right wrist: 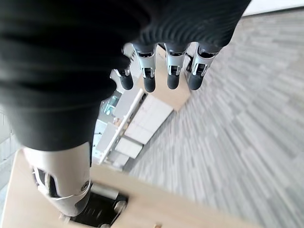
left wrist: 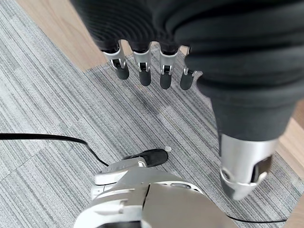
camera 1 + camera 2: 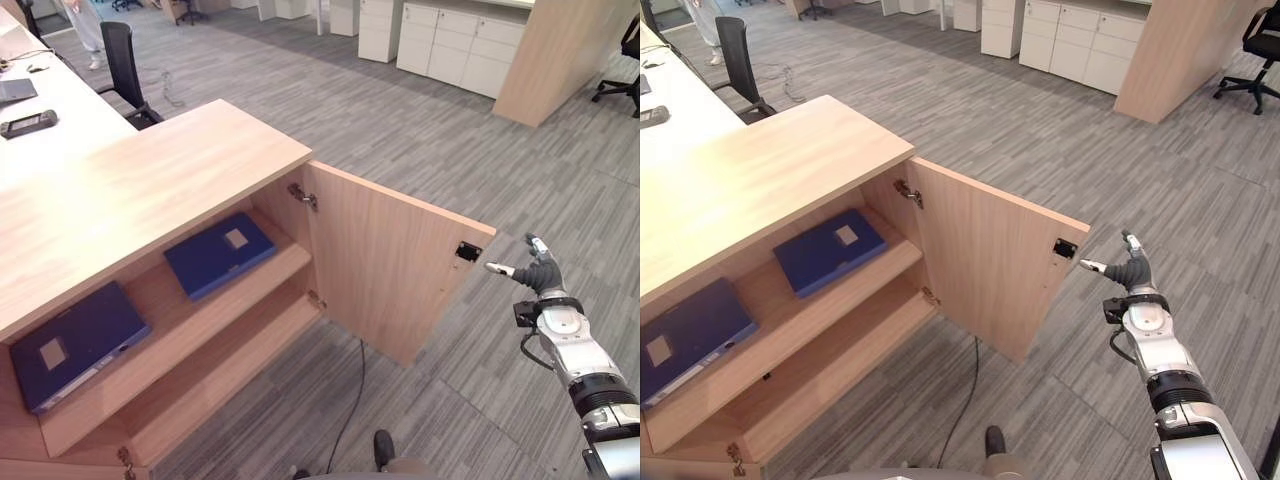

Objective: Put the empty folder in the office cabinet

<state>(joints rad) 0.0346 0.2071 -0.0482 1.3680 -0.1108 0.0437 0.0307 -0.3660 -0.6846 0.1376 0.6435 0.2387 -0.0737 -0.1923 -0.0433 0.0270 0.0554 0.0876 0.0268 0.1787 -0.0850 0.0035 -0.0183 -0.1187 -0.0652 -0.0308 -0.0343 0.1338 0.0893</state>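
Note:
The wooden office cabinet stands with its door swung wide open. On its upper shelf lie two dark blue folders, one at the right and one at the left, each with a pale label. My right hand hovers open just off the door's free edge, thumb pointing at the black latch without touching it. In the left wrist view my left hand hangs open over the grey carpet, holding nothing.
The lower shelf is bare. A white desk with a dark device adjoins the cabinet, with a black office chair behind it. White cabinets and a wooden pillar stand across the carpet. A person stands far back.

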